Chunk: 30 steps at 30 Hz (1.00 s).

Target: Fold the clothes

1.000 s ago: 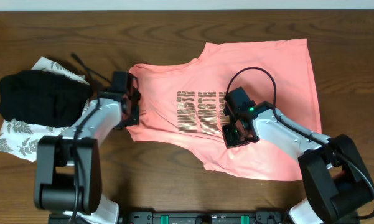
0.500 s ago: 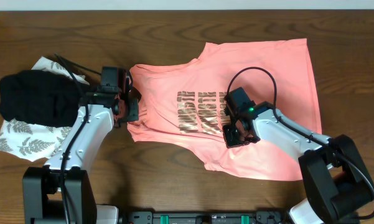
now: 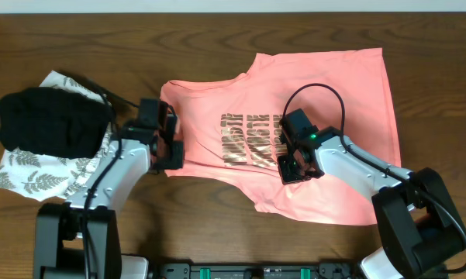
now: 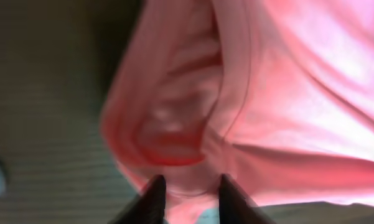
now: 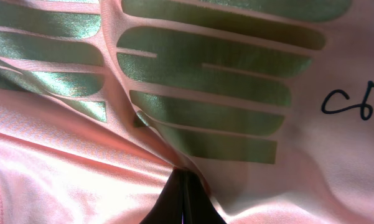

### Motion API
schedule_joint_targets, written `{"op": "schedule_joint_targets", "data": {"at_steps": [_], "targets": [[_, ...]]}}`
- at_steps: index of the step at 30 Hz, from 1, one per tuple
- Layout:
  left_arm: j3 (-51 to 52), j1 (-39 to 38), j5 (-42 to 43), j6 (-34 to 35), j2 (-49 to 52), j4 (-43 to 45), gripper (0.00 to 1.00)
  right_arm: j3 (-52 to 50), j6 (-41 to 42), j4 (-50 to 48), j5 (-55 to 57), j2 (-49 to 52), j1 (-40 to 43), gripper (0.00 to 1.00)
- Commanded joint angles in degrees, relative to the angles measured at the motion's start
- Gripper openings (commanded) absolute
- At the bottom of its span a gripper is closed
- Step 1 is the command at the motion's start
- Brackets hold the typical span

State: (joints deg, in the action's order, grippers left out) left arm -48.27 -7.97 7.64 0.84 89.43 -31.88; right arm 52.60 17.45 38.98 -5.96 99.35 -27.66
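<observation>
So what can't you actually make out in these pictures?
The lettering: overhead, too small and partly under the right gripper; the right wrist view crops it to fragments.
The left gripper: the left wrist view is blurred, so whether it pinches the T-shirt edge is unclear.
The white leaf-print garment: overhead, mostly hidden under the black garment.

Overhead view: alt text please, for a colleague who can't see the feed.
A salmon-pink T-shirt lies spread on a wooden table, the left gripper closing near its sleeve-side edge and the right gripper pinching its lettered chest. Beside the left arm, a black garment lies atop a white leaf-print garment.
</observation>
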Motion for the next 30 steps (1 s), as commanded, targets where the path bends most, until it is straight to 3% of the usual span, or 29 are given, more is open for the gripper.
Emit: {"op": "schedule_joint_targets", "data": {"at_steps": [1,5,10,15,18,20,22,24,30], "targets": [[3.02,-0.09,-4.55,2.12,1.33,1.88,0.06,-3.32,0.81,0.50,7.63,2.99,0.22,0.01],[3.85,1.07,-16.39,9.01,1.33,1.44,0.06,-3.32,0.83,0.48,7.65,2.99,0.22,0.01],[3.67,3.04,-20.65,14.25,1.33,-0.02,0.06,-3.32,0.98,0.48,7.65,2.99,0.22,0.01],[0.35,3.17,-20.92,14.32,0.02,-0.63,0.07,-3.32,0.96,0.52,7.65,2.99,0.22,0.01],[-2.32,3.13,-16.46,14.01,-2.16,-0.35,0.17,-3.32,0.96,0.52,7.63,2.99,0.22,0.01],[-3.28,3.13,-10.62,12.07,-3.21,1.07,0.29,-3.32,0.96,0.48,7.17,2.99,0.22,0.02],[-3.32,3.15,-6.60,11.43,-3.45,2.32,0.37,-3.15,0.79,0.31,6.58,2.54,0.22,0.09],[-3.32,3.15,-6.29,11.52,-3.41,1.73,0.38,-2.99,-0.35,-1.09,6.58,0.61,0.24,0.21],[-3.34,3.13,-3.04,11.50,-3.74,-3.67,0.39,-1.07,-0.33,-1.92,6.56,-11.04,2.56,0.42]]}}
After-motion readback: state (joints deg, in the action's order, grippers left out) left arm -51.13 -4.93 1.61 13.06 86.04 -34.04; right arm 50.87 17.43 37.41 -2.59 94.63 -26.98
